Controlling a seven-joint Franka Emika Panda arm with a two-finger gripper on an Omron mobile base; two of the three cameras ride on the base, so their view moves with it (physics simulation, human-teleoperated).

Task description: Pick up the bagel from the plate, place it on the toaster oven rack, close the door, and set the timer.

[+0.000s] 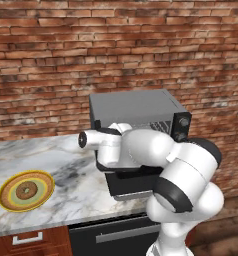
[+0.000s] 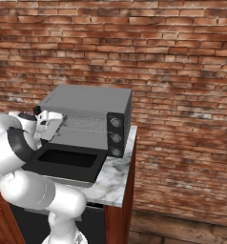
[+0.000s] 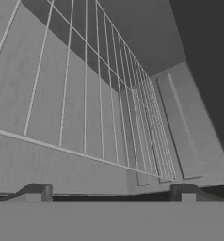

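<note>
I see the two dark fingers [image 3: 110, 190] spread wide and released, with nothing between them, pointing into the oven cavity just before the silver wire grid rack [image 3: 100, 108]. In the right base view the white hand [image 2: 49, 125] sits at the mouth of the grey box-shaped toaster oven [image 2: 89, 102], above the black glass-windowed door [image 2: 67, 162], which lies folded down flat. Three round knobs [image 2: 116, 137] stand on the oven's right panel. The small brown ring-shaped bagel [image 1: 26, 190] rests at the centre of the round yellow-rimmed plate [image 1: 45, 196], well apart to the left on the grey-veined marble surface [image 1: 76, 175].
</note>
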